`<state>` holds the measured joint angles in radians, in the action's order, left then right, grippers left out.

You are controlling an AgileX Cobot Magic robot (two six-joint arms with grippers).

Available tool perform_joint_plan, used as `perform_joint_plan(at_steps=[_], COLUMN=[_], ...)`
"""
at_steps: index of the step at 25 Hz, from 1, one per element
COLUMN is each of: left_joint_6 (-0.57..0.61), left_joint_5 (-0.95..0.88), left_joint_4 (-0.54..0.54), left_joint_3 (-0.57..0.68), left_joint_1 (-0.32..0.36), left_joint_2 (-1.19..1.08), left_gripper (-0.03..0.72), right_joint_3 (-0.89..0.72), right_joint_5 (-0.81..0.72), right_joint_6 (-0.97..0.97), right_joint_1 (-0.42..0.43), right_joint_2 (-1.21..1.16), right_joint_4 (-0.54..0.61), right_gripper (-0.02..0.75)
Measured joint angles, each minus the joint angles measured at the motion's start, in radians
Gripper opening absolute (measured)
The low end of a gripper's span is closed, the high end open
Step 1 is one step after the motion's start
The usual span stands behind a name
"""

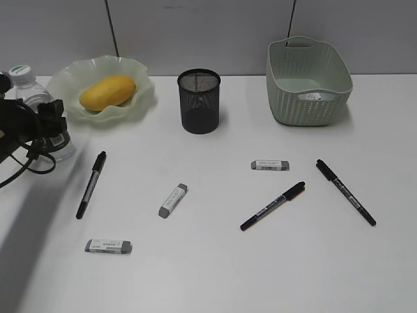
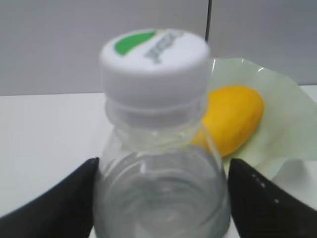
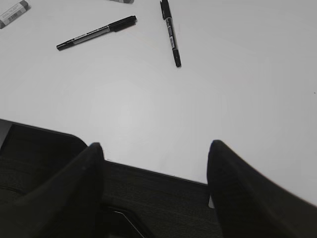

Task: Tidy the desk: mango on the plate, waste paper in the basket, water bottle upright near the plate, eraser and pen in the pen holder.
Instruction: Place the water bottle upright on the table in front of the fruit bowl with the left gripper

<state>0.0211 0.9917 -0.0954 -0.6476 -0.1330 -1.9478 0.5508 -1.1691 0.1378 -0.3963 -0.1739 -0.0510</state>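
A clear plastic water bottle [image 1: 40, 111] with a white cap stands upright at the far left of the white desk [image 1: 215, 261], just beside the pale green wavy-rimmed plate [image 1: 140, 98] on which the yellow-orange mango [image 1: 108, 92] lies. The left gripper [image 1: 45, 127] brackets the bottle's body, its dark fingers [image 2: 64, 203] close against both sides; whether they press the plastic cannot be told. The left wrist view shows the cap's top, white with a green patch and grey lettering too blurred to read, with the mango and plate behind it.

Beyond the plate, the black wire-mesh pen holder [image 1: 199, 101] stands at centre back, and the perforated green basket [image 1: 306, 81] at back right holds a crumpled waste paper [image 1: 314, 96].

Three black pens lie loose: the left pen [image 1: 90, 184], the middle pen [image 1: 272, 206] and the right pen [image 1: 345, 192]. Three grey-and-white erasers also lie out: the near eraser [image 1: 108, 246], the centre eraser [image 1: 172, 200] and the far eraser [image 1: 270, 165]; their printing is illegible.

Only the right wrist view shows the right gripper [image 3: 156, 163], spread wide and holding nothing above the desk's near edge.
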Motion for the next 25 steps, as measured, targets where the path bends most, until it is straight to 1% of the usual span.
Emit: perform_joint_plan(at_steps=[3,7,11,16,19,22,25], left_joint_6=[-0.001,-0.002,-0.003,-0.003,-0.003,-0.003,-0.003], left_joint_5=[0.007,0.005,-0.017,-0.055,-0.132,-0.269,-0.425], left_joint_4=[0.008,0.012,0.012,0.012,0.012,0.012,0.012], left_joint_3=[0.0,0.009,0.046,0.12,0.156,0.169,0.168], left_joint_1=[0.0,0.0,0.0,0.0,0.0,0.0,0.0], left_joint_2=[0.002,0.011,0.054,0.115,0.156,0.218,0.328], left_gripper=[0.624,0.634,0.636,0.638,0.638,0.632,0.629], right_joint_3=[0.0,0.0,0.0,0.0,0.0,0.0,0.0], right_joint_5=[0.0,0.0,0.0,0.0,0.0,0.0,0.0], right_joint_6=[0.0,0.0,0.0,0.0,0.0,0.0,0.0], right_joint_1=[0.0,0.0,0.0,0.0,0.0,0.0,0.0], right_joint_2=[0.0,0.0,0.0,0.0,0.0,0.0,0.0], right_joint_4=[0.0,0.0,0.0,0.0,0.0,0.0,0.0], right_gripper=[0.51,0.51,0.51,0.51,0.51,0.51,0.51])
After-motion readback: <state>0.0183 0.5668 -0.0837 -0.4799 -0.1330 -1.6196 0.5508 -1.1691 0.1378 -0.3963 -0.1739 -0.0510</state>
